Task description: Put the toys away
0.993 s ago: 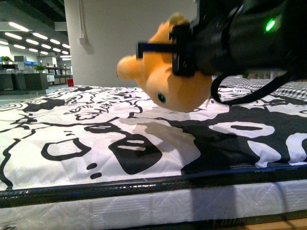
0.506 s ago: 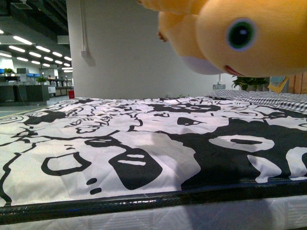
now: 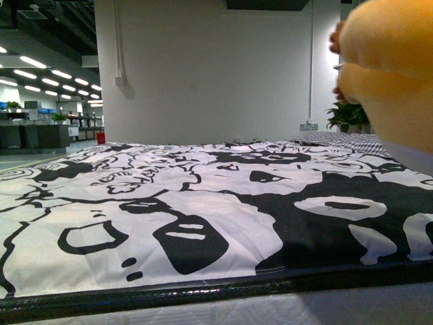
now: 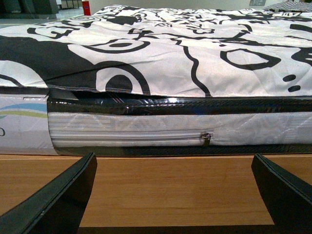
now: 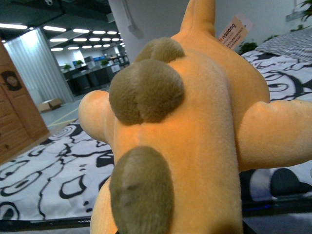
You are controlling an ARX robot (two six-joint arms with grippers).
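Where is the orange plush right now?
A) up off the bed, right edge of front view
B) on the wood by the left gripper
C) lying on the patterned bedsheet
A: the orange plush hangs clear of the bedsheet at the front view's right edge.

The left gripper is seen wide open, its two dark fingers spread far apart, one at each side, with nothing caught between them. It is held low and level, pointed straight ahead toward the far side. The right gripper cannot be made out. Its fingers are hidden behind the toy, which fills the right wrist view, so its grip cannot be judged.
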